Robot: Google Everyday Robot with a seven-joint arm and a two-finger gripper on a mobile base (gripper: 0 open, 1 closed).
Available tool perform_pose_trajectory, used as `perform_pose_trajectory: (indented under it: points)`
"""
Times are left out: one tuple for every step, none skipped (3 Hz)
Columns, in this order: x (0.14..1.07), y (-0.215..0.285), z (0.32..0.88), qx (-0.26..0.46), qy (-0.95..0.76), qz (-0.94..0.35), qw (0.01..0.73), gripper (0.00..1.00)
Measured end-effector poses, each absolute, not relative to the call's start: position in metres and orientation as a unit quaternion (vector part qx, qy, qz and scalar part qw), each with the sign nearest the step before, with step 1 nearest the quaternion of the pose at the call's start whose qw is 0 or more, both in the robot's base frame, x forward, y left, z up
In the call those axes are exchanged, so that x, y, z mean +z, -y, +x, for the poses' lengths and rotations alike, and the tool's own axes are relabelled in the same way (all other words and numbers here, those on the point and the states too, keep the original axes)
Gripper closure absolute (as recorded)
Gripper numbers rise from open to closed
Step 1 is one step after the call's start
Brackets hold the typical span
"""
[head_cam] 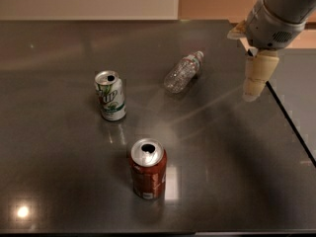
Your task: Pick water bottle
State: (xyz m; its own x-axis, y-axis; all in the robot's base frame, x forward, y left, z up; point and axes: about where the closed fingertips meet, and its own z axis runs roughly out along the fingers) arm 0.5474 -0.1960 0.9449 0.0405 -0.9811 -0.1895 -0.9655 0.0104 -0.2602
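The water bottle (183, 72) is small, clear and crinkled, with a white cap. It lies on its side on the dark table (59, 181), cap pointing up and right. My gripper (254, 85) hangs at the right side, above the table near its right edge, to the right of the bottle and apart from it. It holds nothing.
A green-white can (110, 96) stands upright left of the bottle. A red can (147, 168) stands upright nearer the front. The table's right edge (291, 125) runs diagonally just below the gripper, with a second dark surface beyond it.
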Motion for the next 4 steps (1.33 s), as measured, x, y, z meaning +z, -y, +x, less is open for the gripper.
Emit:
perform_pose_trajectory:
  points:
    - [0.935, 0.189, 0.595, -0.031, -0.644, -0.745, 0.17, 0.0]
    - [0.929, 0.18, 0.628, -0.037, -0.587, -0.79, 0.173, 0.0]
    - [0.921, 0.162, 0.652, -0.034, -0.516, -0.839, 0.172, 0.0]
    - [0.913, 0.141, 0.662, -0.031, -0.451, -0.876, 0.169, 0.0]
